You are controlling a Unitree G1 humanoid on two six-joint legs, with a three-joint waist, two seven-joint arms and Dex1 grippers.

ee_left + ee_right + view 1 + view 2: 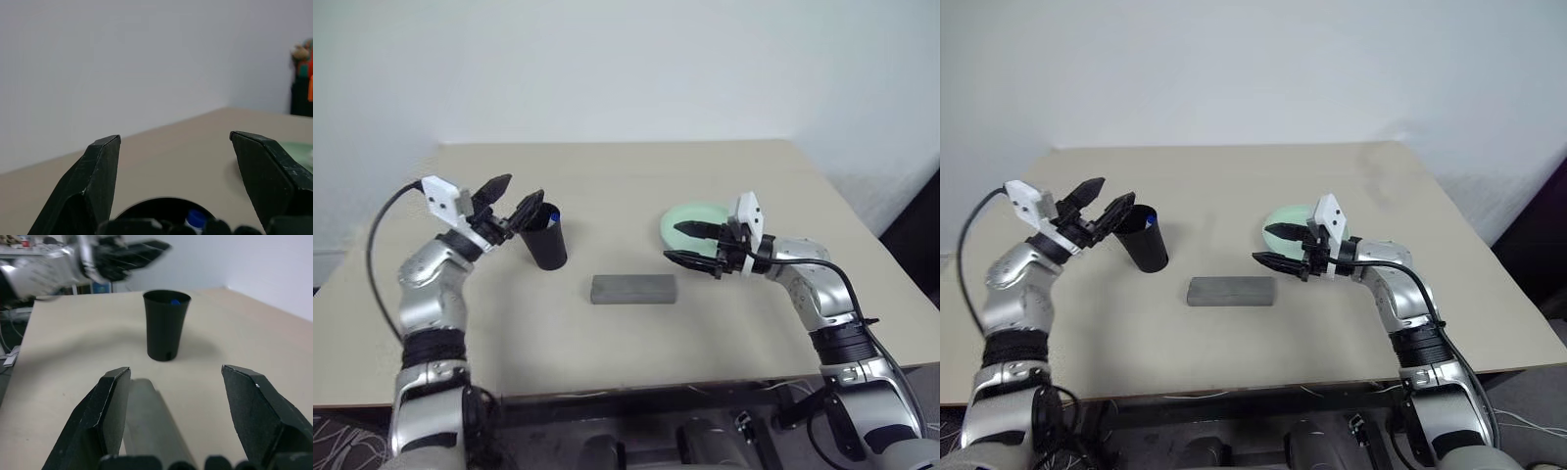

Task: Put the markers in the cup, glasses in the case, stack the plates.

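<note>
The black cup (pixel 546 243) stands upright at the table's left, with a marker's blue cap (pixel 555 213) showing at its rim. My left gripper (pixel 521 189) hovers open and empty just above and to the left of the rim. The grey case (pixel 633 288) lies shut at the table's middle. A mint green plate (pixel 685 223) sits right of centre, partly hidden behind my right gripper (pixel 673 243), which is open, empty and points left over the case's right end. In the right wrist view the case (pixel 146 421) lies between the fingers and the cup (pixel 166 325) beyond. The glasses are out of view.
The beige table (pixel 607 186) ends at a white wall at the back and drops off near its front edge (pixel 636 387). Coloured objects (pixel 304 73) stand off the table in the left wrist view.
</note>
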